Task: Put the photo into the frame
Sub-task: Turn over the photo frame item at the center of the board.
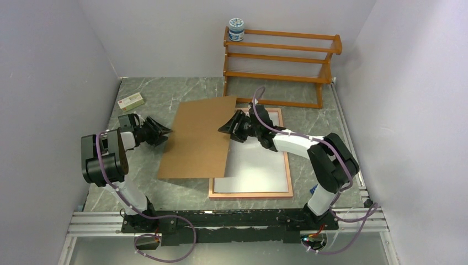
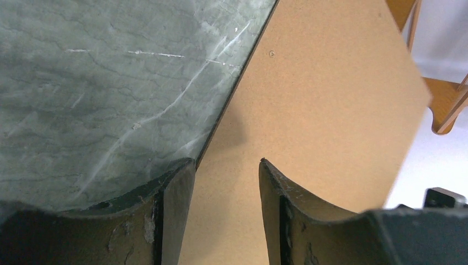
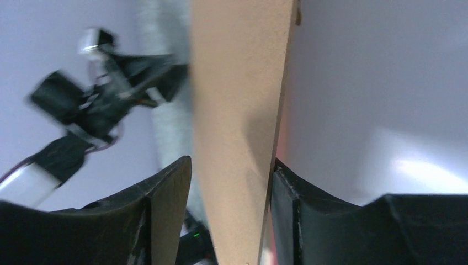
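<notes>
The brown board [image 1: 198,141] is leaning over the frame [image 1: 251,194] holding the photo [image 1: 259,163], left claw [image 1: 167,131] open, right claw's [image 1: 221,130] grip unclear; next, lay it flat.

The panel [image 1: 198,138] looks to me like matt brown fibreboard, fine-grained and dull, with a darker cut edge. The table [image 2: 99,83] reads as green marbled stone or laminate, smooth with a faint sheen and pale scratches. The frame [image 1: 251,194] shows pale, bare-looking wood, and inside it the photo [image 1: 259,165] is smooth white paper. The rack [image 1: 281,58] is orange-brown varnished wood, slightly glossy. My left fingers [image 2: 171,221] are black plastic, scuffed and dusty. The rail [image 1: 94,223] is pale brushed metal.
</notes>
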Tool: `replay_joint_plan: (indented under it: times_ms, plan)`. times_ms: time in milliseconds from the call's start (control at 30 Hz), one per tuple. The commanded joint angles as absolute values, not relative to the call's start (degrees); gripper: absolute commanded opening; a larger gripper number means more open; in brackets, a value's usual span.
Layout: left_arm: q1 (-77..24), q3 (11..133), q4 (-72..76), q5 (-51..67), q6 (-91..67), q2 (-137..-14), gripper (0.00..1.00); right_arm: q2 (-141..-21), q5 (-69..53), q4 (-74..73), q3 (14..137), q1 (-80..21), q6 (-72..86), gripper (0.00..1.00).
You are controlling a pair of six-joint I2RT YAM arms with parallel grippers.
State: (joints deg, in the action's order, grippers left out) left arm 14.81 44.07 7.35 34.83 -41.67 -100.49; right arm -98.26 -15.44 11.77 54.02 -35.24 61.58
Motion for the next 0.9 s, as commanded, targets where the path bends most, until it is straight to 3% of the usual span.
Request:
replay_joint_plan:
  times_ms: [0, 233, 500, 867]
  plan:
    - [13.7, 41.1, -2.9, 34.1, -40.4, -102.3, 0.55, -95.7, -26.4, 27.7, 55.3, -36.5, 67.9, 0.53]
    - [13.7, 42.2, -3.8, 33.6, -41.5, -100.2, 0.55, -100.8, -25.5, 15.2, 61.1, -36.3, 69.4, 0.27]
    - [13.1, 46.3, -11.4, 28.7, -40.7, -90.6, 0.58, -98.3, -20.5, 4.3, 63.4, -36.3, 66.3, 0.0]
    - [4.3, 61.3, -30.5, 21.9, -34.3, -70.6, 0.75, -89.0, -17.4, -3.2, 66.6, -36.4, 61.5, 0.0]
